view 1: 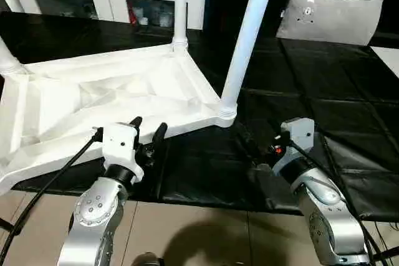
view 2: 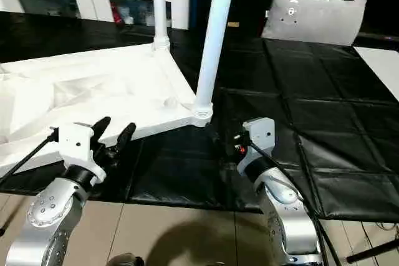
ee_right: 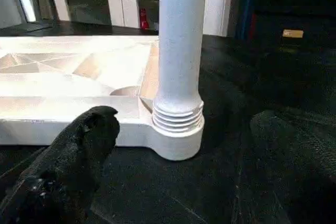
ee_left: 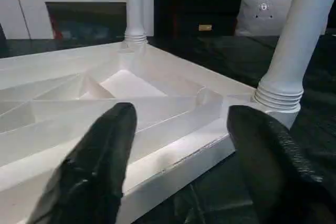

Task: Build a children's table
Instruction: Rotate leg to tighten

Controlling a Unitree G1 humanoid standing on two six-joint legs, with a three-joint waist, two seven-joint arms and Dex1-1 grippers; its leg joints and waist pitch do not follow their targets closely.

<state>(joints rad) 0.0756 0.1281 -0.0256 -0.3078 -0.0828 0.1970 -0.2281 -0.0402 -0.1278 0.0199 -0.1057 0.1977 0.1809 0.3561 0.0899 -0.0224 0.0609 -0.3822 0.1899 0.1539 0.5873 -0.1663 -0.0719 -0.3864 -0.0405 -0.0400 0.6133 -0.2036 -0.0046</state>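
On the black mat, at your ten to eleven o'clock, the table (view 1: pixel 112 101) lies upside down with legs standing in its sockets: one (view 1: pixel 246 42) at the near corner, another (view 1: pixel 180 7) behind, more at nine o'clock. Your left gripper (view 1: pixel 148 132) and right gripper (ee_right: pixel 184 145) are both spread, holding nothing. Judging by this, assembly is nearly finished; flipping it remains.

Bright light is thrown from above; glare is seen on the white table top (view 1: pixel 93 101) and black mat (view 1: pixel 312 91), and the close fingers (ee_left: pixel 100 166) are blurred.
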